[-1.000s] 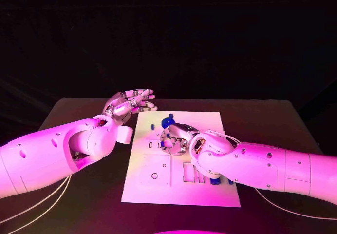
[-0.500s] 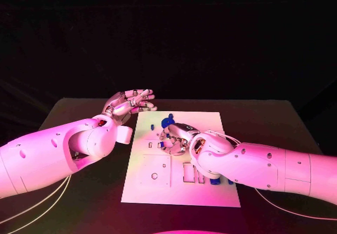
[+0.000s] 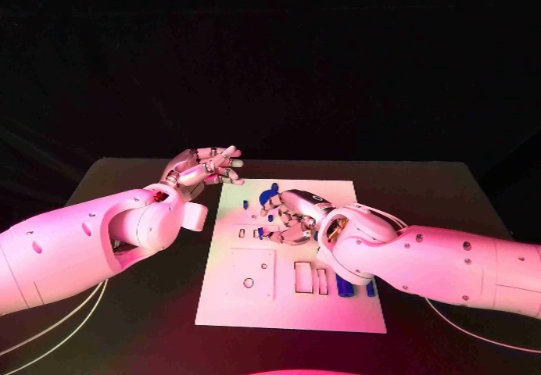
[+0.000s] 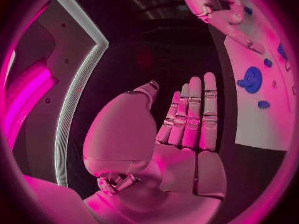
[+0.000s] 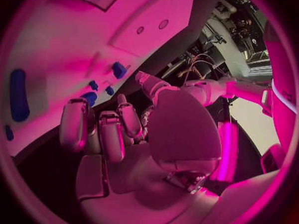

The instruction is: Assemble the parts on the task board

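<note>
Both hands near the task board's far end.
Right hand curls over small blue parts on the task board, grip unclear; left wrist view shows left hand flat, fingers together, empty.

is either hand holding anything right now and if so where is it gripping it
The left hand holds nothing, its fingers straight and apart. The right hand curls over the task board, but whether it grips a part cannot be told.
</note>
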Tool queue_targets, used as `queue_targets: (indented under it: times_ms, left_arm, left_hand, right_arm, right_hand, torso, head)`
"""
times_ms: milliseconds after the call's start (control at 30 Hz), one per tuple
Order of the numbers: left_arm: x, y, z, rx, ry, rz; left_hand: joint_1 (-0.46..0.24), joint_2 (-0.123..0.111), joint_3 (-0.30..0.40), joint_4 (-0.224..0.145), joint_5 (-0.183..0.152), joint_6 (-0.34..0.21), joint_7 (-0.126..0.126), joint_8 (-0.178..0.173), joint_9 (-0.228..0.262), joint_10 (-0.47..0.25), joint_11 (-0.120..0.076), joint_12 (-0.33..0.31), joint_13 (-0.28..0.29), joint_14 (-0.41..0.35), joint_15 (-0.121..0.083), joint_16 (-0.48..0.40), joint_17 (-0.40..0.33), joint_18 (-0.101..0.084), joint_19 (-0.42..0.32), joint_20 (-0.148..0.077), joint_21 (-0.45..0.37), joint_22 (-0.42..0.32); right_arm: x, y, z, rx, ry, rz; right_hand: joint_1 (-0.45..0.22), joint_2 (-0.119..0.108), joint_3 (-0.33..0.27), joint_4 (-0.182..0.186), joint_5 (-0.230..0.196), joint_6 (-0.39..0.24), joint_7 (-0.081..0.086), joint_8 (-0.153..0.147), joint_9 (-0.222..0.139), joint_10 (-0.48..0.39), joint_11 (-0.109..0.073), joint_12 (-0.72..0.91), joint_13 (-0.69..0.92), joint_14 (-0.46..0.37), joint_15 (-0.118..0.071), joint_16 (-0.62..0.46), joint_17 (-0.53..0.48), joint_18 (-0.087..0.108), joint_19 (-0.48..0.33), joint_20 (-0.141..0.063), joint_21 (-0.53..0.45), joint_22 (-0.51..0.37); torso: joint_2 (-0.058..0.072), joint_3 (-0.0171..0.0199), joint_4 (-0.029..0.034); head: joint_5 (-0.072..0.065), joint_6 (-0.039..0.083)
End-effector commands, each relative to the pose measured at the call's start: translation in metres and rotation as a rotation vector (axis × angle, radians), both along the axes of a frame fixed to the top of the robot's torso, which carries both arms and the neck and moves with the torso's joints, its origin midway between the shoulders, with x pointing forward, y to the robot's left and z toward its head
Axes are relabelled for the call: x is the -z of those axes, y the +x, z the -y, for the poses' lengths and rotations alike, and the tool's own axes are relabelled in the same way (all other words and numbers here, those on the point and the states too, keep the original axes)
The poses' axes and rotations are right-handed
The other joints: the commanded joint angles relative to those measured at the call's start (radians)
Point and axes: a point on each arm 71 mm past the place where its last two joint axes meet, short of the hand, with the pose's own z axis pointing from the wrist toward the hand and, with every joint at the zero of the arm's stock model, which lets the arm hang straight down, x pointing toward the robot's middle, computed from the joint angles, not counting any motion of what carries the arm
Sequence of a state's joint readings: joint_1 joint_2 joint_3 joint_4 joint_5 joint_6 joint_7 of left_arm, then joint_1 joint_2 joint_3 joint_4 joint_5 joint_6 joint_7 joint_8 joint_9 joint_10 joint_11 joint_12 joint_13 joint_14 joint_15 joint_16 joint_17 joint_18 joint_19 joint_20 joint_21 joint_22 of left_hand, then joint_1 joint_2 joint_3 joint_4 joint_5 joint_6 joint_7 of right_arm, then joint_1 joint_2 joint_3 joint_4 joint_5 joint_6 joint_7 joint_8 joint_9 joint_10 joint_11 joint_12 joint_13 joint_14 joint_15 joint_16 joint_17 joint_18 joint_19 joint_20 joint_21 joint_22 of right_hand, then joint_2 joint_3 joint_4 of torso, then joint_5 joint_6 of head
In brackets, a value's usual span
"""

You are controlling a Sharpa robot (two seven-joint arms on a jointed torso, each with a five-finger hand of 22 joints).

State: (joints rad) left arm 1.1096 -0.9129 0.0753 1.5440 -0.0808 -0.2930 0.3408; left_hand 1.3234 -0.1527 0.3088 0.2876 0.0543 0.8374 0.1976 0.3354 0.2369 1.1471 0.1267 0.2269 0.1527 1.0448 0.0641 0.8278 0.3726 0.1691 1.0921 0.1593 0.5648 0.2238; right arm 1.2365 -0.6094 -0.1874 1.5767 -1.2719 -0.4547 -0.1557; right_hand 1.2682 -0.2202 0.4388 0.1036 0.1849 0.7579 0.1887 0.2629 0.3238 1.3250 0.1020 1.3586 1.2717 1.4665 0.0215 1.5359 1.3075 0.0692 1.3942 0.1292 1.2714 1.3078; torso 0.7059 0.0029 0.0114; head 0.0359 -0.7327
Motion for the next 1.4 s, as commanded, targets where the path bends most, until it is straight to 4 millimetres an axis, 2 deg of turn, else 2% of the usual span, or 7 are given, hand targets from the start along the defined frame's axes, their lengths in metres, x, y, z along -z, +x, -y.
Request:
queue_targets:
  times_ms: [33, 67, 233, 333, 467, 767, 1400]
  left_arm:
    - [0.010, 0.001, 0.002, 0.115, 0.204, -0.058]
    - [0.012, 0.002, 0.000, 0.138, 0.255, -0.068]
    - [0.015, 0.006, -0.005, 0.224, 0.501, -0.099]
    - [0.016, 0.007, -0.006, 0.251, 0.616, -0.122]
    - [0.015, 0.009, -0.006, 0.286, 0.758, -0.160]
    - [0.016, 0.012, 0.005, 0.307, 0.974, -0.234]
    - [0.018, 0.021, 0.043, 0.364, 1.138, -0.314]
  left_hand:
    - [-0.014, -0.002, -0.024, 0.001, -0.007, 0.016, -0.016, 0.039, 0.025, 0.019, -0.020, 0.072, 0.054, 0.172, -0.028, 0.176, 0.149, 0.014, 0.025, -0.023, 0.073, 0.043]
    - [-0.021, 0.000, -0.040, 0.000, 0.004, 0.012, -0.031, 0.064, 0.042, 0.033, -0.029, 0.150, 0.111, 0.248, -0.044, 0.358, 0.392, 0.012, 0.056, -0.040, 0.138, 0.081]
    - [-0.032, 0.033, -0.098, 0.002, -0.002, -0.029, -0.053, 0.218, 0.151, -0.102, -0.060, 0.589, 0.450, 0.371, -0.063, 0.606, 0.803, -0.006, 0.039, -0.059, 0.457, 0.373]
    - [-0.038, 0.044, -0.103, 0.004, -0.003, -0.023, -0.062, 0.246, 0.171, -0.103, -0.068, 0.644, 0.486, 0.396, -0.069, 0.626, 0.853, -0.015, 0.060, -0.064, 0.520, 0.453]
    - [-0.083, 0.069, -0.117, 0.006, -0.004, 0.004, -0.085, 0.296, 0.209, 0.009, -0.088, 0.836, 0.694, 0.450, -0.087, 0.668, 0.968, -0.040, 0.132, -0.079, 0.641, 0.627]
    - [-0.143, 0.087, -0.140, 0.007, -0.003, 0.006, -0.096, 0.327, 0.244, 0.033, -0.098, 0.890, 0.756, 0.464, -0.097, 0.677, 0.999, -0.048, 0.146, -0.088, 0.683, 0.683]
    - [-0.188, 0.109, -0.165, 0.007, -0.003, 0.003, -0.111, 0.377, 0.306, 0.064, -0.112, 0.939, 0.813, 0.485, -0.109, 0.695, 1.058, -0.062, 0.184, -0.098, 0.739, 0.774]
  right_arm:
    - [-0.013, -0.003, 0.006, -0.070, 0.125, -0.073]
    - [-0.017, -0.002, 0.011, -0.072, 0.147, -0.090]
    - [-0.036, 0.006, 0.036, -0.042, 0.231, -0.141]
    - [-0.045, 0.013, 0.052, 0.001, 0.272, -0.150]
    - [-0.057, 0.024, 0.077, 0.072, 0.316, -0.146]
    - [-0.070, 0.044, 0.114, 0.187, 0.356, -0.120]
    - [-0.069, 0.053, 0.122, 0.227, 0.343, -0.130]
  right_hand:
    - [0.017, 0.000, -0.010, -0.001, -0.003, 0.002, 0.001, 0.000, 0.002, -0.015, 0.001, -0.009, -0.008, 0.074, 0.005, -0.008, 0.142, 0.013, -0.019, 0.000, -0.024, 0.003]
    - [0.018, 0.001, -0.012, 0.000, -0.003, 0.004, 0.001, 0.002, 0.002, -0.019, 0.001, -0.012, -0.011, 0.074, 0.005, -0.009, 0.142, 0.014, -0.023, 0.000, -0.030, -0.001]
    - [0.012, 0.006, -0.022, 0.011, -0.001, 0.006, 0.000, 0.007, 0.005, -0.037, 0.001, -0.024, -0.027, 0.071, 0.005, -0.014, 0.131, 0.019, -0.035, 0.000, -0.052, -0.016]
    - [0.011, 0.011, -0.026, 0.016, 0.009, 0.010, -0.001, 0.012, 0.007, -0.035, 0.000, -0.021, -0.025, 0.072, 0.004, -0.012, 0.137, 0.017, -0.032, 0.000, -0.048, -0.013]
    - [0.012, 0.014, -0.027, 0.019, 0.017, 0.013, -0.002, 0.017, 0.009, -0.034, -0.001, -0.020, -0.023, 0.072, 0.003, -0.012, 0.137, 0.016, -0.029, -0.001, -0.045, -0.009]
    - [0.012, 0.015, -0.027, 0.020, 0.021, 0.014, -0.002, 0.018, 0.010, -0.034, -0.001, -0.020, -0.024, 0.073, 0.003, -0.012, 0.139, 0.016, -0.028, -0.001, -0.044, -0.009]
    - [0.012, 0.015, -0.031, 0.023, 0.026, 0.007, -0.002, 0.016, 0.009, -0.051, -0.001, -0.034, -0.043, 0.070, 0.002, -0.015, 0.129, 0.018, -0.034, -0.002, -0.055, -0.016]
  torso:
    - [-0.004, -0.0009, -0.0012]
    - [-0.005, -0.0009, -0.0021]
    - [-0.014, 0.0002, -0.0070]
    - [-0.020, 0.0002, -0.0072]
    - [-0.026, 0.0010, -0.0051]
    - [-0.034, 0.0019, -0.0036]
    - [-0.032, 0.0010, -0.0026]
  head:
    - [0.001, 0.001]
    - [0.001, 0.001]
    - [0.009, -0.005]
    - [0.013, -0.007]
    - [0.012, -0.013]
    - [0.016, -0.024]
    - [0.016, -0.022]
